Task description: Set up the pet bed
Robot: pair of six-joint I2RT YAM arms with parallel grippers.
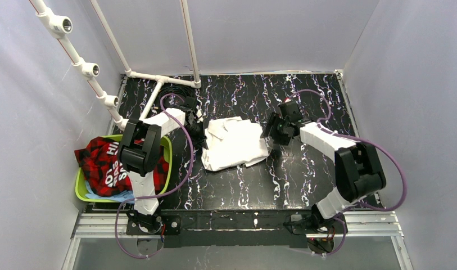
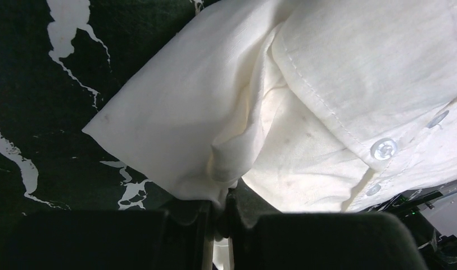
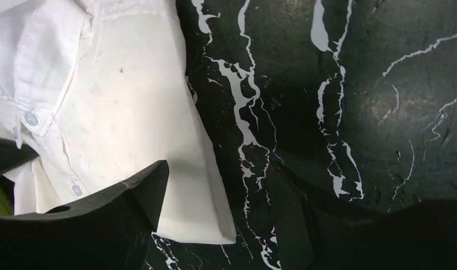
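L gripper (image 2: 219, 205) is clamped tight on a fold at the left edge of the white shirt (image 1: 235, 143), which lies mid-table (image 1: 304, 95). R gripper (image 3: 220, 185) has jaws wide and holds nothing, straddling the shirt's right hem. Tip: get that hem fully b/w the fingers before closing, then lift evenly w/ L toward the green basket (image 1: 78, 190), prob. the bed.
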